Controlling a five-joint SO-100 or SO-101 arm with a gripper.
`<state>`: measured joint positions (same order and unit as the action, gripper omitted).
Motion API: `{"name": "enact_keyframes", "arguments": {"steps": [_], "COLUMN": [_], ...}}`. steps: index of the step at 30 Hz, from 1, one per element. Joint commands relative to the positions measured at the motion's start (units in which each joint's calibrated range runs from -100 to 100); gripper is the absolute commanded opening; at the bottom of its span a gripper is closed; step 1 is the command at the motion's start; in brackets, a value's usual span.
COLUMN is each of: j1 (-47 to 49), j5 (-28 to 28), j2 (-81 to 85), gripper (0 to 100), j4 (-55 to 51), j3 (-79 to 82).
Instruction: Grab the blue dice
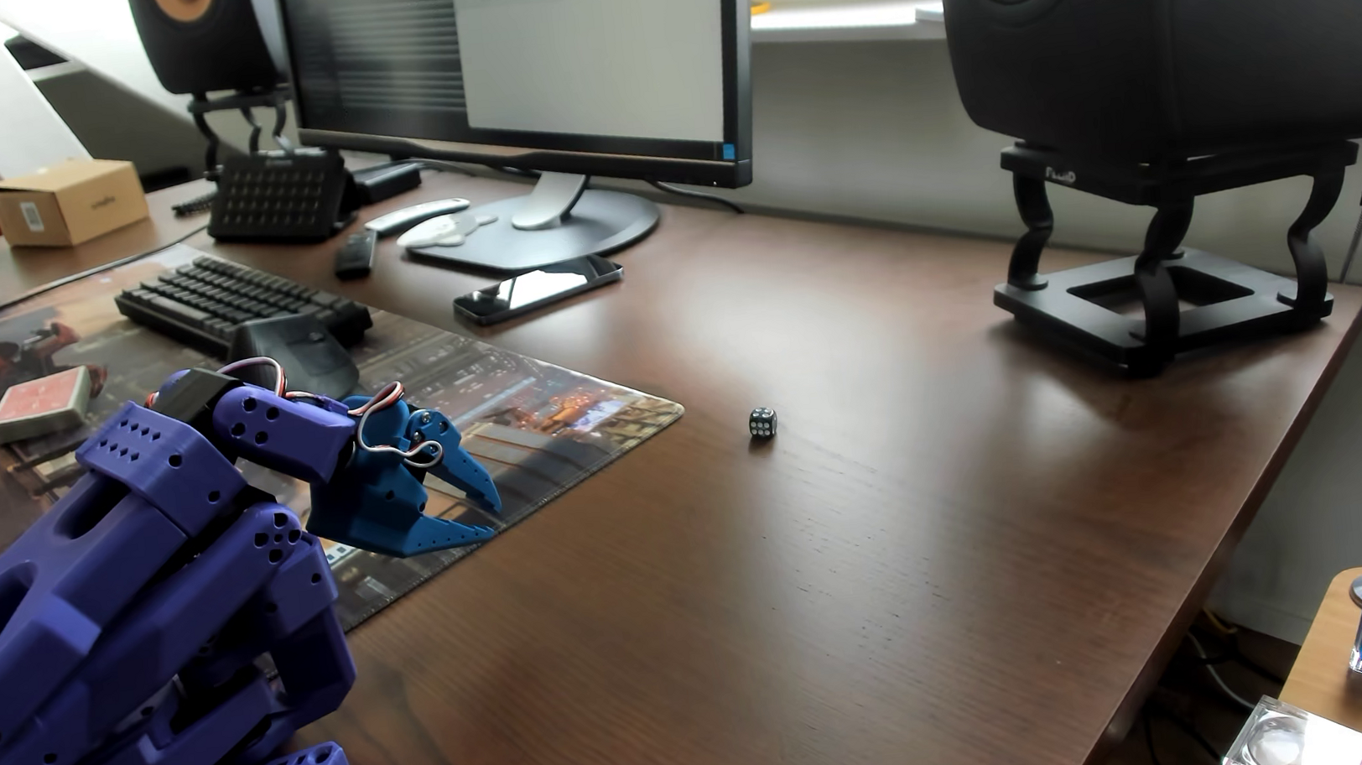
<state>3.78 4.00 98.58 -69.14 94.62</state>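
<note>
We are noting the hand (492, 514) hanging released and empty over the desk mat's (575, 411) edge, well apart from the blue dice (761, 423) sitting alone on the bare counter (772, 618), so we are judging a low, centred reach straddling the cube best.

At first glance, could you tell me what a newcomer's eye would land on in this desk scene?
The purple-blue robot arm fills the lower left, its claw open over the edge of the printed desk mat. To its right, alone on the bare brown wood, sits the tiny dark blue dice, well apart from the claw. A large black speaker on a stand looms at the upper right.
</note>
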Motion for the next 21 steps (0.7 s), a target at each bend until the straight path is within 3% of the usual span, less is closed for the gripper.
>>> {"name": "enact_keyframes", "arguments": {"steps": [1, 21], "j1": [-0.26, -0.26], "j5": [-4.89, -5.05], "j2": [0.84, 0.84], "gripper": [4, 4], "j4": [-0.24, -0.24], "j3": [-0.76, -1.85]}}
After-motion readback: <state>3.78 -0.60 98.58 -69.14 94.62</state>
